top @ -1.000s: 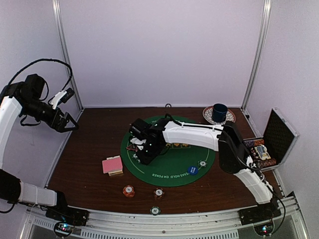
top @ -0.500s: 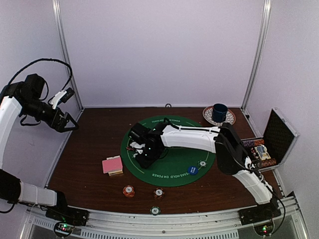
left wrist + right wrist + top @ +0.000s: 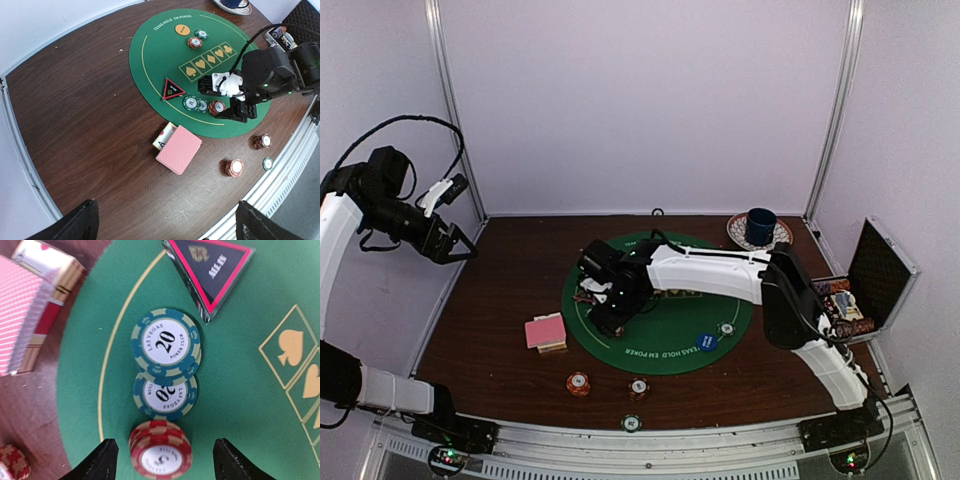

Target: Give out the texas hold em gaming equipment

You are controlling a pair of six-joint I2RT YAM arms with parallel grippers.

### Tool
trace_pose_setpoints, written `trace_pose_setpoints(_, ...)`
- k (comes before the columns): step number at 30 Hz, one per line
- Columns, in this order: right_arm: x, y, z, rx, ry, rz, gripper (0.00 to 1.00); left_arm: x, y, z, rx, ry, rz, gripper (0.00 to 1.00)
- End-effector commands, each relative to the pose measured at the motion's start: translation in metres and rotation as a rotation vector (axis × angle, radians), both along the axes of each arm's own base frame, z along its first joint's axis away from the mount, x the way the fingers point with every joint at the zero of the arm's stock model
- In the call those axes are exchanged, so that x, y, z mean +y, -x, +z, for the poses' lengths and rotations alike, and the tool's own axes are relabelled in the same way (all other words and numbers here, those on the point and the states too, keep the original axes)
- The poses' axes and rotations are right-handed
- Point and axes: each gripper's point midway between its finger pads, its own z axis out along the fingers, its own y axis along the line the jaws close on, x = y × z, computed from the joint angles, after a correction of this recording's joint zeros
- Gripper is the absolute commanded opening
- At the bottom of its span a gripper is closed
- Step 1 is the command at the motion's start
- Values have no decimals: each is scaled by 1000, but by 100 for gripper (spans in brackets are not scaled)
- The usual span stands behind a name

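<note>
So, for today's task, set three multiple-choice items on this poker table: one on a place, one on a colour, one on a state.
1. The triangle marker lies: A on the green mat; B beside the mat; C under the mat.
2. The chip stack inside the right pincer is: A blue; B red; C green.
3. The left pincer is: A shut tight; B shut on something; C open and empty.
Answers: 1 A, green shows all round it. 2 B, red with pale stripes. 3 C, its fingers stand wide apart with nothing between.
</note>
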Motion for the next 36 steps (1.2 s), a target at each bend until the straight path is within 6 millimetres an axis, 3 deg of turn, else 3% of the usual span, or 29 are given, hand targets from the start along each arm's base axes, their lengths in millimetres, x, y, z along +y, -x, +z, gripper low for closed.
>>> trace_pose_setpoints(1, 9, 15, 68, -87, -75, 46, 74, -1, -1, 12, -43, 3, -6, 98)
trace_pose_setpoints(7, 31, 72, 87, -37, -128, 193, 85, 0, 0, 12, -49, -5, -9, 98)
trace_pose_setpoints(10, 43, 106, 82, -6, -117, 305, 91, 0, 1, 12, -52, -6, -12, 98)
trace_pose_setpoints(16, 59, 146, 56, 57, -66, 459, 96, -1, 1, 14, -54, 2, -14, 98)
trace_pose_setpoints(27, 59, 146, 14, 60, 21, 470, 98, -2, 1, 16, -54, 10, -17, 98)
trace_pose_setpoints(36, 63, 149, 3, 85, 11, 474, 89, -2, 1, 16, -52, 8, -18, 98)
